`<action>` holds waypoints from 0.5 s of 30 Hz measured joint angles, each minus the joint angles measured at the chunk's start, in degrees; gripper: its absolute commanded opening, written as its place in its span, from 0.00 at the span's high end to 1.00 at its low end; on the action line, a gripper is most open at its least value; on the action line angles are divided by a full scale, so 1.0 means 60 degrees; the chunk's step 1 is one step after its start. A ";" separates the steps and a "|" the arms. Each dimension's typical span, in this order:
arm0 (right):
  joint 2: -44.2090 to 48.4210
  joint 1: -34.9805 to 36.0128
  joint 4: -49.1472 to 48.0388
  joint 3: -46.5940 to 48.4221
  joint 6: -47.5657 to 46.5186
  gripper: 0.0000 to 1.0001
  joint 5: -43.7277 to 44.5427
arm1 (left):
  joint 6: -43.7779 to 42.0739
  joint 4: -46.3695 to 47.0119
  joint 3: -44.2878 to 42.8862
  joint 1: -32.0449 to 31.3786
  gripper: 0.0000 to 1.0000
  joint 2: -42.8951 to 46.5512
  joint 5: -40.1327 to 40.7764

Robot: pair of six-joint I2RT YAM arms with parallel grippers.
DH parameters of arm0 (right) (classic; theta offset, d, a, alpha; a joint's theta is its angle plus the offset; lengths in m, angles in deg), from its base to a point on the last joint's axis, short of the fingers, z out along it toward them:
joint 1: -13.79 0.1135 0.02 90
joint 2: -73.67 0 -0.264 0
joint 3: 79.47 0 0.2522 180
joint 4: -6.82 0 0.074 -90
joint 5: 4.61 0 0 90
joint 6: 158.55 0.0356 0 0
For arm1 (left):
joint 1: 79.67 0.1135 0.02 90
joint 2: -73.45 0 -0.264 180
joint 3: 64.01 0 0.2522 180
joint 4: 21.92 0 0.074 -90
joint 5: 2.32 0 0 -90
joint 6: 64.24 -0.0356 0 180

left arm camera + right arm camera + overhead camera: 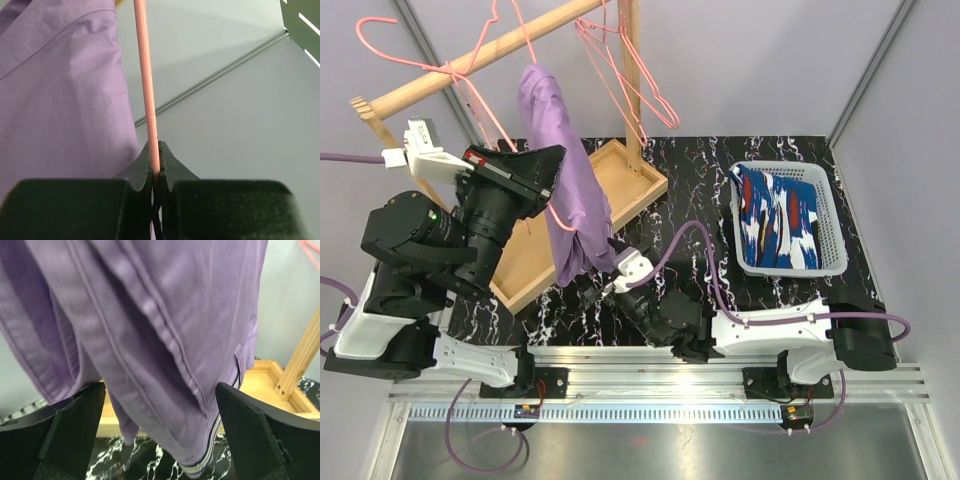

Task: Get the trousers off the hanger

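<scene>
The lilac-purple shorts (565,170) hang over a pink wire hanger (525,40) on the wooden rack. My left gripper (556,178) is shut on the hanger's pink wire (148,100), with the purple cloth (60,100) just beside it. My right gripper (610,268) is open at the lower end of the shorts; the cloth (150,340) with its striped waistband (210,460) hangs between the fingers. The dark blue shorts with white and red splashes (780,218) lie in the white basket (830,262).
A wooden tray base (630,185) with an upright post (630,70) and slanted wooden bar (470,65) carries two more empty pink hangers (620,70). The table top is black marble-patterned (700,190). Grey walls stand behind.
</scene>
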 measured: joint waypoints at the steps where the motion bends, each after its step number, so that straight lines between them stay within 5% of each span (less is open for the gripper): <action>1: -0.0084 0.0000 -0.0197 0.0047 -0.0175 0.01 0.0109 | 0.0051 0.0011 0.0047 0.0000 1.00 0.0011 -0.0044; 15: -0.0215 -0.0022 -0.1461 0.0328 -0.2929 0.03 0.0583 | 0.0517 -0.0914 -0.0313 0.0000 1.00 -0.0229 -0.0641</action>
